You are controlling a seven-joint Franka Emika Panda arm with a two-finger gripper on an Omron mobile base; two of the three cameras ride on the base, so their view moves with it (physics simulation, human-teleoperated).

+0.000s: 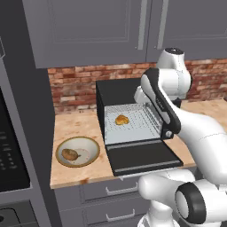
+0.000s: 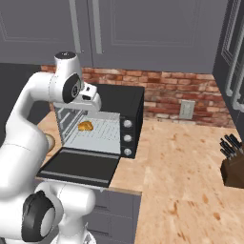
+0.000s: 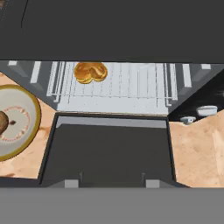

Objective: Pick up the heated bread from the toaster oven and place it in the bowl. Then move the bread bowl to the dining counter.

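Step in hand, as I judge it: reach into the toaster oven (image 1: pixel 133 128) for the heated bread (image 1: pixel 122 119). The oven's glass door (image 1: pixel 144 158) is dropped flat in front, so the path in is over the door and between the side walls. Do it well by lining the tool (image 3: pixel 105 183) up with the bun first: in the hand view the bun sits left of the oven's middle, at the back of the wire rack (image 3: pixel 113 85), while the finger tips point at the door's centre. Shift toward the oven's left side, come in low over the rack, clear of the roof, and straddle the bun before closing. The rounded lump may roll if nudged.

Tool state: 2 tips stand apart with nothing between them, so released and empty.

Containers: the oven holds only 1 bun on its rack. The bowl (image 1: pixel 78 151) sits on the table (image 1: pixel 80 170) just left of the oven, apart from it, and holds 1 darker brown lump of food (image 1: pixel 69 154) on its oven-far side.
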